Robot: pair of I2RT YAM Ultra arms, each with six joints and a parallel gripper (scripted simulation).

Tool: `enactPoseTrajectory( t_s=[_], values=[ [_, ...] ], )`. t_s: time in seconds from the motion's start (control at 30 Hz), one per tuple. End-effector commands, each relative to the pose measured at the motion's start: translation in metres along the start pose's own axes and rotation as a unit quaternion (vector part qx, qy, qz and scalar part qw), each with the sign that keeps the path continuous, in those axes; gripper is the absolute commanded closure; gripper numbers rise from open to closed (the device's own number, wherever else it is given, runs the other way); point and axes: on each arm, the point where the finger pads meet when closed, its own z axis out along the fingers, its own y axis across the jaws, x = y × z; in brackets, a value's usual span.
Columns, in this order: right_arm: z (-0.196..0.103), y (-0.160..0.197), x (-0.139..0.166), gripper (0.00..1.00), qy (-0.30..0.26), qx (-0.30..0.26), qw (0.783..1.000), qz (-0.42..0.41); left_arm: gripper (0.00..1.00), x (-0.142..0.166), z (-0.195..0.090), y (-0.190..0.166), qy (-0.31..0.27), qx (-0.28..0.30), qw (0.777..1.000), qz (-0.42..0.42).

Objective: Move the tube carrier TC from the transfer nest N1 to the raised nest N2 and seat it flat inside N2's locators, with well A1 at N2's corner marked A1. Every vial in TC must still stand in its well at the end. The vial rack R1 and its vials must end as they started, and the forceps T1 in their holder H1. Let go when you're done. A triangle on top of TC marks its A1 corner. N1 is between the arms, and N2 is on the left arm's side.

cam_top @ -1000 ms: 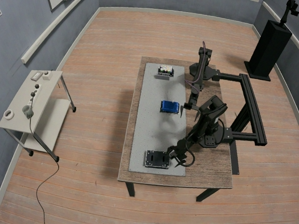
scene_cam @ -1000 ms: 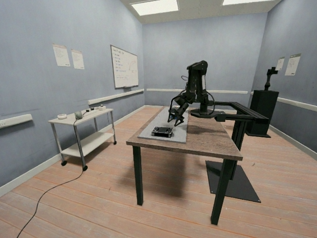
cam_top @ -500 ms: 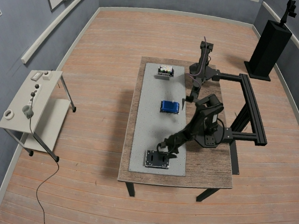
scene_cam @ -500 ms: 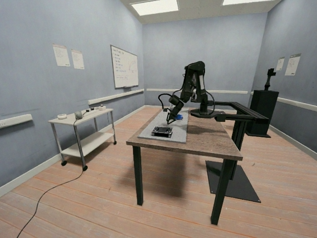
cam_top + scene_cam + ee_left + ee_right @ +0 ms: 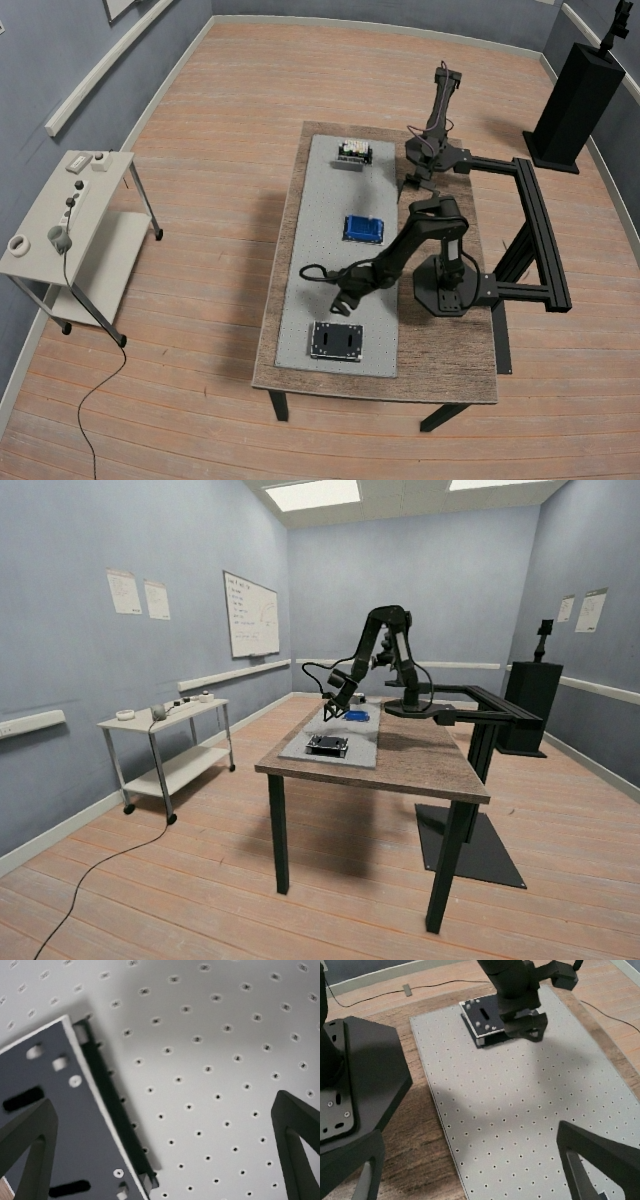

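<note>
The black raised nest N2 (image 5: 336, 340) stands empty at the plate's near end. My left gripper (image 5: 341, 307) hovers open and empty just beside N2 (image 5: 67, 1147), between it and TC. My right gripper (image 5: 413, 188) is open and empty, held back by its base, off the plate's edge.
The vial rack R1 (image 5: 354, 148) with several vials stands at the plate's far end, with a grey block (image 5: 347, 164) in front of it. The black arm-mount frame (image 5: 537, 232) runs along one table side. A side cart (image 5: 67, 217) stands off the table.
</note>
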Motion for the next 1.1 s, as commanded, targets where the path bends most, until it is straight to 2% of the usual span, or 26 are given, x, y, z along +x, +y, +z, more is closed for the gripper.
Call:
enactPoseTrajectory(
  t_s=[0.0,0.2,0.43,0.5,0.6,0.77,1.0,1.07],
  values=[
    [-0.027,-0.013,0.018,0.00,0.033,0.018,0.999,0.011,0.00,-0.008,0.006,-0.024,0.020,0.056,0.995,0.074],
    [-0.078,-0.019,0.034,0.00,0.053,0.028,0.998,0.018,0.00,-0.036,0.009,-0.071,0.015,0.128,0.970,0.206],
    [-0.128,-0.025,0.049,0.00,0.072,0.039,0.996,0.025,0.00,-0.057,0.004,-0.127,0.004,0.207,0.916,0.344],
    [-0.128,-0.025,0.049,0.00,0.072,0.039,0.996,0.025,0.00,-0.057,0.004,-0.127,0.004,0.207,0.916,0.344],
    [-0.145,-0.027,0.055,0.00,0.081,0.042,0.995,0.028,0.00,-0.062,-0.001,-0.151,-0.003,0.240,0.885,0.398],
    [-0.179,-0.031,0.053,0.00,0.076,0.048,0.995,0.033,0.00,-0.073,-0.012,-0.197,-0.021,0.293,0.821,0.490],
    [-0.218,-0.036,0.060,0.00,0.085,0.056,0.994,0.039,0.00,-0.071,-0.034,-0.250,-0.047,0.365,0.716,0.593],
    [-0.218,-0.036,0.060,0.00,0.085,0.056,0.994,0.039,0.00,-0.071,-0.034,-0.250,-0.047,0.365,0.716,0.593]
  ],
)
